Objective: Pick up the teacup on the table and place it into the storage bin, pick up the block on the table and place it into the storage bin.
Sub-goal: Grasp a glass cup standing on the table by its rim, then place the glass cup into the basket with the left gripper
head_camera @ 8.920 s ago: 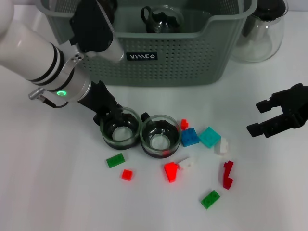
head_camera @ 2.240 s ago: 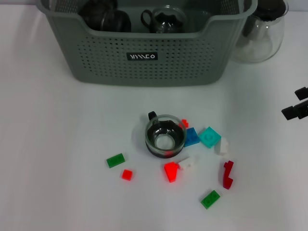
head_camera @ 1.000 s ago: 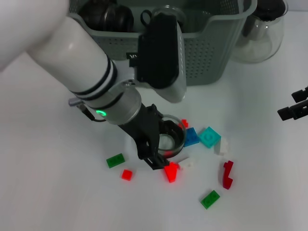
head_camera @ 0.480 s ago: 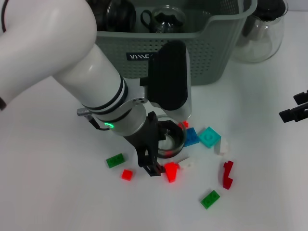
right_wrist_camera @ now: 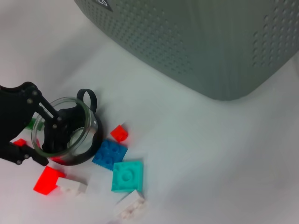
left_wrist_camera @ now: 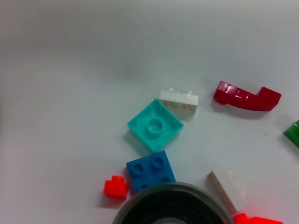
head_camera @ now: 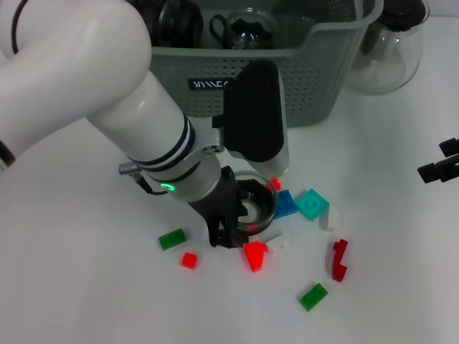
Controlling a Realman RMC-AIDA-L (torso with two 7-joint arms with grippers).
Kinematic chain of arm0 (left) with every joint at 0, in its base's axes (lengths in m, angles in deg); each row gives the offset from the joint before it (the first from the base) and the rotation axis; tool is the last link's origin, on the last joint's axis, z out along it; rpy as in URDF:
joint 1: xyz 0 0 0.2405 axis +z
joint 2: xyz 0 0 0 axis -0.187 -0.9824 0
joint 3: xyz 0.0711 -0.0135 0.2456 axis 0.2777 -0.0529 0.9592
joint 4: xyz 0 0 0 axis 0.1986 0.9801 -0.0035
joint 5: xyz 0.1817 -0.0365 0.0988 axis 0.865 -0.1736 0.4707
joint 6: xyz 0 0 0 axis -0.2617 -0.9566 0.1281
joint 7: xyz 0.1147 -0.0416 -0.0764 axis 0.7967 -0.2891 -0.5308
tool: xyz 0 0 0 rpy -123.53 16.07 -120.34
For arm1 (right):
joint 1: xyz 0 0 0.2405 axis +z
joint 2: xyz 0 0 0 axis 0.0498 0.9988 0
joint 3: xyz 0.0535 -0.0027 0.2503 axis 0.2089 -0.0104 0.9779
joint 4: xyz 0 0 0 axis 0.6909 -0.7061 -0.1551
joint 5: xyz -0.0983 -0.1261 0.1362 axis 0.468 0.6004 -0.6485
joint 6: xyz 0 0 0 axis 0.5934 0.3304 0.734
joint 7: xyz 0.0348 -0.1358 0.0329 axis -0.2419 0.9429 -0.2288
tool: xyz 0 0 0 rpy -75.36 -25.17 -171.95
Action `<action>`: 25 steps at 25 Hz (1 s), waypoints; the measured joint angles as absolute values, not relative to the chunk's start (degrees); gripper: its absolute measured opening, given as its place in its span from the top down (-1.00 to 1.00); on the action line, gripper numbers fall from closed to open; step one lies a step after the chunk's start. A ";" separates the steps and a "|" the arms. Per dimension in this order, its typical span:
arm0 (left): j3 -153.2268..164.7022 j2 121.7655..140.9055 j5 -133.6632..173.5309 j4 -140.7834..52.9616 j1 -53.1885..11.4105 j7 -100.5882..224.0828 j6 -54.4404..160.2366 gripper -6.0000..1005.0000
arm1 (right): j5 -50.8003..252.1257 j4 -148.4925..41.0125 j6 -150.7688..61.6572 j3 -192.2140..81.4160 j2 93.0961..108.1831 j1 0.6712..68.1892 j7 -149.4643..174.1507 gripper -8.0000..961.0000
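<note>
The last teacup (head_camera: 256,203) on the table is clear glass with a dark base and stands upright among the blocks. My left gripper (head_camera: 234,223) is down at its near-left side, open. One finger is inside the cup (right_wrist_camera: 65,133) and the other finger (right_wrist_camera: 21,156) is outside its wall. Beside the cup lie a blue block (head_camera: 284,204), a teal block (head_camera: 313,203) and a red block (head_camera: 254,256). The grey-green storage bin (head_camera: 251,79) stands behind and holds three teacups (head_camera: 242,29). My right gripper (head_camera: 441,163) hangs open at the far right.
More blocks are scattered about: white (head_camera: 331,217), dark red (head_camera: 339,259), green (head_camera: 313,296), green (head_camera: 171,239) and small red (head_camera: 188,260). A clear glass pot (head_camera: 391,46) with a dark lid stands right of the bin. My left arm covers the table's left middle.
One teacup of the pair went from the table into the bin. My left arm then came down over the other cup, and its outer finger has drawn nearer. The right arm moved farther right.
</note>
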State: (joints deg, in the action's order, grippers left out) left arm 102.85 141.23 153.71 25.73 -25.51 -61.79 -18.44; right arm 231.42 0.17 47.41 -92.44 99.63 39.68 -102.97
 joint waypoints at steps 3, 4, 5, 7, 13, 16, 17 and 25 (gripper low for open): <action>102.89 141.23 154.29 25.70 -25.52 -62.48 -18.41 -0.06 | 231.41 0.17 47.42 -92.51 99.63 39.68 -102.98 -0.91; 103.10 141.23 154.70 25.69 -25.52 -62.79 -18.42 0.03 | 231.41 0.16 47.41 -92.53 99.63 39.68 -102.98 -0.91; 103.28 141.23 154.94 25.69 -25.52 -63.00 -18.42 0.11 | 231.41 0.16 47.41 -92.53 99.63 39.68 -102.98 -0.91; 103.66 141.23 155.18 25.70 -25.50 -63.32 -18.42 0.30 | 231.41 0.17 47.40 -92.50 99.64 39.68 -102.98 -0.91; 103.64 141.22 154.96 26.35 -25.43 -64.44 -18.25 0.73 | 231.41 0.45 47.39 -92.47 99.53 39.68 -102.97 -0.91; 103.29 141.23 154.79 27.42 -25.51 -65.35 -18.42 0.86 | 231.41 0.58 47.40 -92.62 99.26 39.68 -102.97 -0.91; 103.15 141.23 154.76 27.81 -25.50 -65.68 -18.54 0.86 | 231.41 0.62 47.41 -92.64 99.19 39.68 -102.97 -0.91; 100.04 141.22 152.75 32.24 -25.26 -68.89 -22.05 0.86 | 231.41 0.78 47.40 -92.39 98.75 39.71 -101.70 -0.91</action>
State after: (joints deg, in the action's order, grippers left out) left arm 100.04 141.22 152.75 32.24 -25.26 -68.89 -22.05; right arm 231.41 0.78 47.40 -92.39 98.75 39.71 -101.70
